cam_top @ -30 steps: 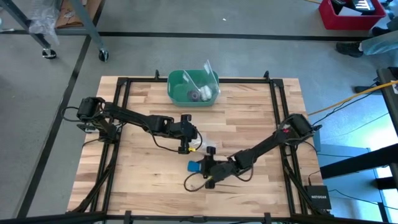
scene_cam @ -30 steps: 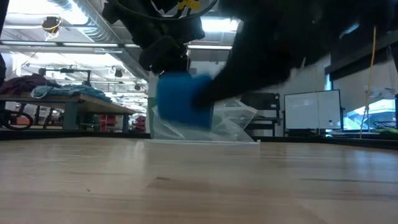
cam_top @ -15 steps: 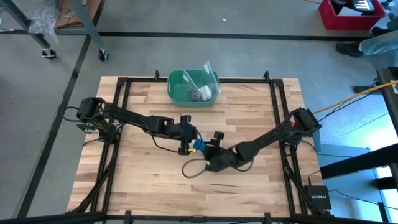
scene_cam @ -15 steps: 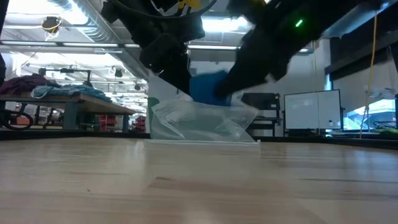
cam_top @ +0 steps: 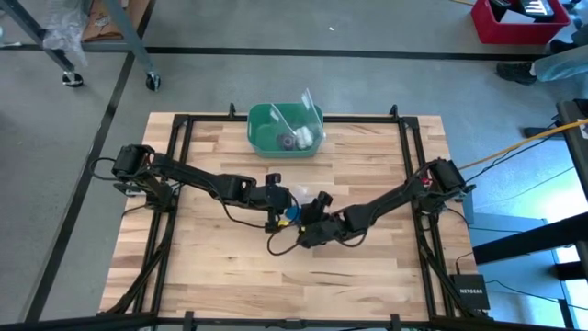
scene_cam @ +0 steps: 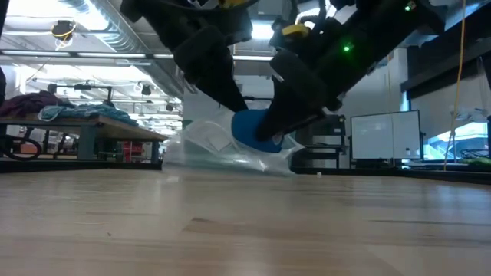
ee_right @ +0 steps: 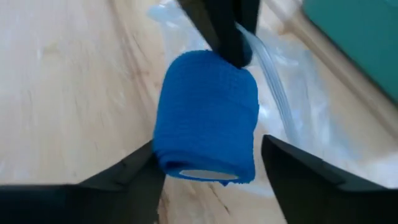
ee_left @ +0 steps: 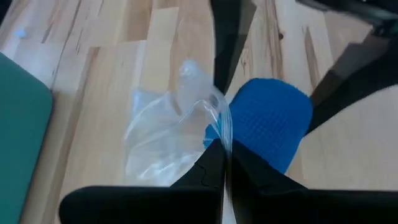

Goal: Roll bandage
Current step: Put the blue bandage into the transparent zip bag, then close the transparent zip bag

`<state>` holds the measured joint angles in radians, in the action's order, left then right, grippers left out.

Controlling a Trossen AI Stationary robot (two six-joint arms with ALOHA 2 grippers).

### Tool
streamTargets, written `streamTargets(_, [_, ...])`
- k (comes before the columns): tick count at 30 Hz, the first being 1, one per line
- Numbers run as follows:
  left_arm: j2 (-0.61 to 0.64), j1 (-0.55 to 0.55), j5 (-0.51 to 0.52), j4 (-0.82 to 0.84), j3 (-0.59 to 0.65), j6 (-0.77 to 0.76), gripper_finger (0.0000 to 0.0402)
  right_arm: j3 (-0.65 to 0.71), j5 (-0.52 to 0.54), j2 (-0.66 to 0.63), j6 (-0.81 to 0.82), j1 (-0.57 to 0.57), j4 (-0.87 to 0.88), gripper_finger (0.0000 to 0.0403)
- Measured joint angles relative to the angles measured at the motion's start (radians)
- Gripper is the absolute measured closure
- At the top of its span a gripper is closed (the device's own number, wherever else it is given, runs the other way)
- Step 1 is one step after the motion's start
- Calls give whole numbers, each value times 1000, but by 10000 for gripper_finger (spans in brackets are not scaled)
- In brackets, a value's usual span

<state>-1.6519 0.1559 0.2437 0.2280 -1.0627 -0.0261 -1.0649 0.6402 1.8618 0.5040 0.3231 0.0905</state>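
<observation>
left claw (ee_left: 222, 163): pinched shut on clear plastic bag (ee_left: 165, 140) | right claw (ee_right: 211, 171): spread wide, bandage (ee_right: 208, 118) roll between fingers, above bench (cam_top: 220, 147) | writing: "NETGEAR" on box (cam_top: 471, 292)

We count one wooden table (cam_top: 367, 267); two dark arms, each ending in one gripper, left (cam_top: 281, 206) and right (cam_top: 312, 210); one blue bandage roll (ee_right: 207, 118); one clear plastic bag (ee_left: 163, 140); one green bin (cam_top: 261, 126); and one red crate (cam_top: 514, 26) on the floor.
</observation>
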Motion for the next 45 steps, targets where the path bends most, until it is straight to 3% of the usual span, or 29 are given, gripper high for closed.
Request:
streamTargets(7, [1,3,30,14,-1,50,396,-57,-18,0,121,-2,123,107])
streamTargets(14, [1,12,57,24,-1,56,396,-116,-100,0,244,-4,259,133])
streamTargets(23, [0,29,150,12,-1,29,396,-116,-82,0,375,-5,323,162])
streamTargets(25, [0,36,156,13,-1,28,396,-116,-86,0,366,-4,319,164])
streamTargets(30, [0,55,102,12,-1,35,396,-116,43,0,347,-4,297,165])
streamTargets(37, [28,80,99,41,0,59,396,-128,47,-58,209,42,277,165])
streamTargets(41, [45,79,152,60,0,86,396,-162,-73,-118,54,103,286,165])
streamTargets(45, [68,83,127,46,0,121,396,-208,-204,-147,22,154,364,165])
